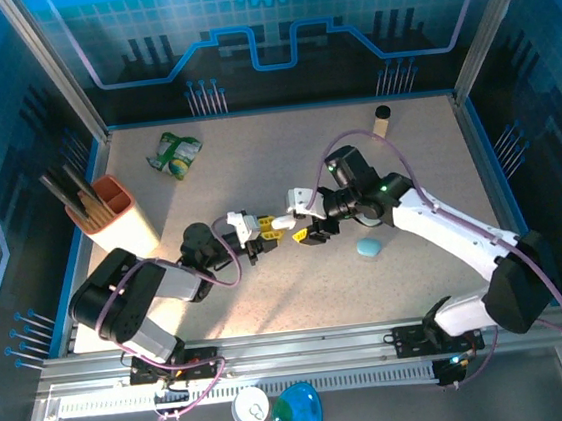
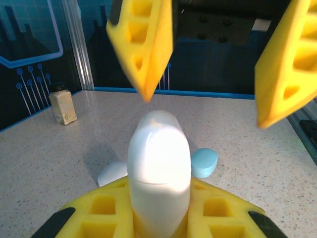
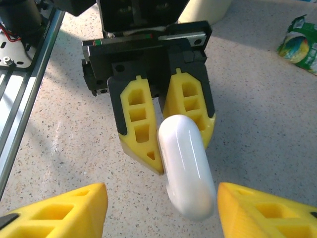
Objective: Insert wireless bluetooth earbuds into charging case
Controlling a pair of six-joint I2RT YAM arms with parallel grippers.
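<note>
The left gripper (image 2: 159, 218) clamps the white charging case (image 2: 158, 158), lower centre of the left wrist view. The right gripper (image 2: 205, 106) straddles its tip, jaws parted and holding nothing. The step looks like handing the case over to the right gripper. A possible earbud (image 2: 113, 173) lies just left.

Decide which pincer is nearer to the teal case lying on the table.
Right. The right pincer hangs open close beside the teal case; the left pincer, shut on the white case, lies beyond it, farther away.
</note>
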